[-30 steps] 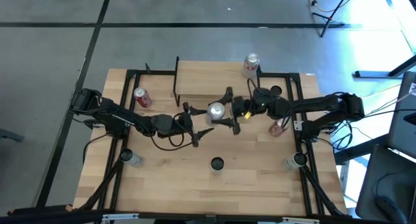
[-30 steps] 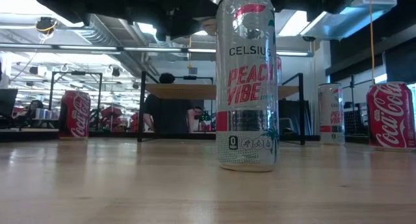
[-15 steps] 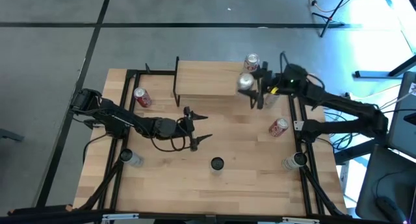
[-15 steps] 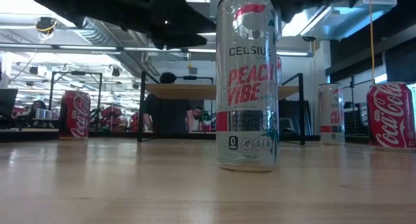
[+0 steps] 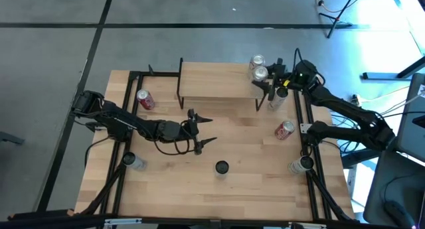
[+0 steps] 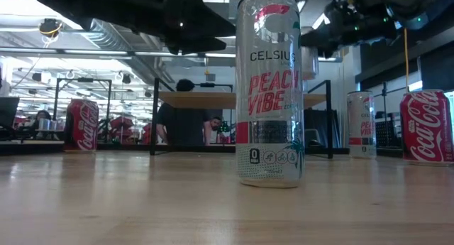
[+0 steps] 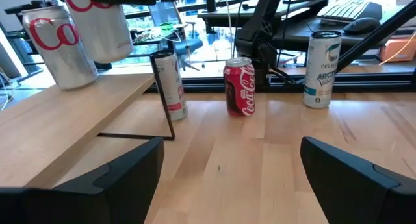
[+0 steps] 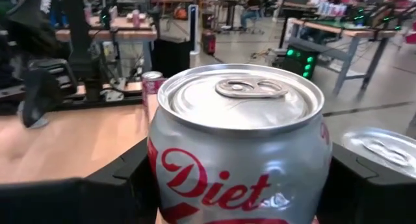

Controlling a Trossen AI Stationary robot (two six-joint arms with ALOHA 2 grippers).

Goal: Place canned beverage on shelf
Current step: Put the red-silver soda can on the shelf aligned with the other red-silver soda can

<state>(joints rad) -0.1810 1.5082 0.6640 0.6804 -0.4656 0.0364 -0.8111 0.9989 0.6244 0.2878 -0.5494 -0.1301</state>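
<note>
Right end effector (image 5: 265,83) around Diet can (image 8: 239,152), seemingly above shelf (image 5: 212,79).

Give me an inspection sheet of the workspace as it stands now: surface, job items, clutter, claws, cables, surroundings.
Surface: light-wood table on a black frame.
Job's things: silver Diet Coke can held by the right claw over the right end of the low light-wood shelf; a second silver can beside it.
Clutter: red Coca-Cola cans; tall Celsius can on the front centre; more cans at the front corners.
Grippers: right claw shut on the Diet Coke can; left claw open, mid-table.
Cables: black wires on the right arm; black cables on the floor.
Surroundings: grey floor; a person behind the shelf in the low view.
</note>
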